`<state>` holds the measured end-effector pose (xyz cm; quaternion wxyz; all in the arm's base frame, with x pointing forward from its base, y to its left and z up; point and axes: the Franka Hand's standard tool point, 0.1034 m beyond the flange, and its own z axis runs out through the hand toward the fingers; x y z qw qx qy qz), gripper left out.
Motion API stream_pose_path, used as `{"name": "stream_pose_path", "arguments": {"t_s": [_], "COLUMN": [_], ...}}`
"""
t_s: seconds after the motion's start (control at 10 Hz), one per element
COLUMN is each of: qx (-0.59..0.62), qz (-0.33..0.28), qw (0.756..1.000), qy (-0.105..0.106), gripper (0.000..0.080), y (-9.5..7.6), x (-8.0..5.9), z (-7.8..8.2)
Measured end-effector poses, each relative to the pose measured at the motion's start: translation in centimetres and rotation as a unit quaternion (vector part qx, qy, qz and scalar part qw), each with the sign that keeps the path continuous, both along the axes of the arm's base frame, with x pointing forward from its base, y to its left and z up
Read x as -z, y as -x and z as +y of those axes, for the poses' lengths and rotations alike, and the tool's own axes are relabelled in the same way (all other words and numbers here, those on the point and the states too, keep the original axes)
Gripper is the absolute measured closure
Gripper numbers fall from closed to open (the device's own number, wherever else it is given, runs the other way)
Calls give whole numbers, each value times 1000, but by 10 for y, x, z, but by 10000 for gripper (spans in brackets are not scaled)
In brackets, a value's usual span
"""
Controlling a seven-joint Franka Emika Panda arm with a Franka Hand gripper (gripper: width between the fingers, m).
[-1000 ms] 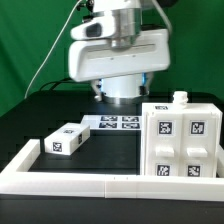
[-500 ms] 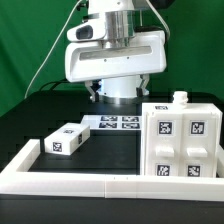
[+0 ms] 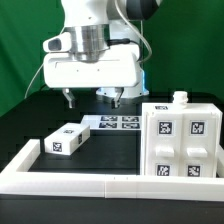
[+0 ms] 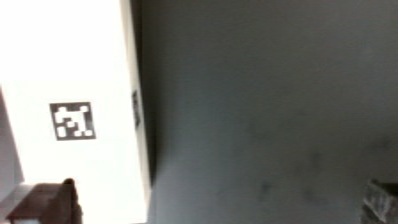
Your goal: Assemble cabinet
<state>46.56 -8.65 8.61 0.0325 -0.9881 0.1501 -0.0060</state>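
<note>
The cabinet body (image 3: 181, 141), a white box with several black-and-white tags on its front and a small knob on top, stands at the exterior view's right. A small white tagged box part (image 3: 65, 140) lies on the black table at the exterior view's left. My gripper (image 3: 92, 98) hangs above the table behind them, jaws wide apart and empty. In the wrist view the gripper (image 4: 214, 205) shows only as dark fingertips (image 4: 45, 205) at the frame edges. A white surface with one tag (image 4: 75, 120) lies beside the dark table; I cannot tell which part it is.
The marker board (image 3: 118, 122) lies flat on the table between the box part and the cabinet body. A long white rail frame (image 3: 100, 181) borders the table's front and left side. A green backdrop stands behind the arm.
The arm has swung toward the exterior view's left, and its fingers now show below the hand. The cabinet body and the small box part have not moved.
</note>
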Motion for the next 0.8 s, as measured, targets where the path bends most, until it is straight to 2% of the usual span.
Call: {"name": "stream_pose_path", "arguments": {"t_s": [0.1,0.3,0.4,0.6,0.8], "qx": [35,95,97,44,6], "qz": [-5,-1,-1,-4,-7], "qw": [999,995,995,999,1000], "qy": [0,-6,-7,1,5], "gripper": [2,2,2,2,2], "y": [-2,-2,-1,4,6], "x": [2,3,5,15,19], "z": [-6,0,-3,-27,-34]}}
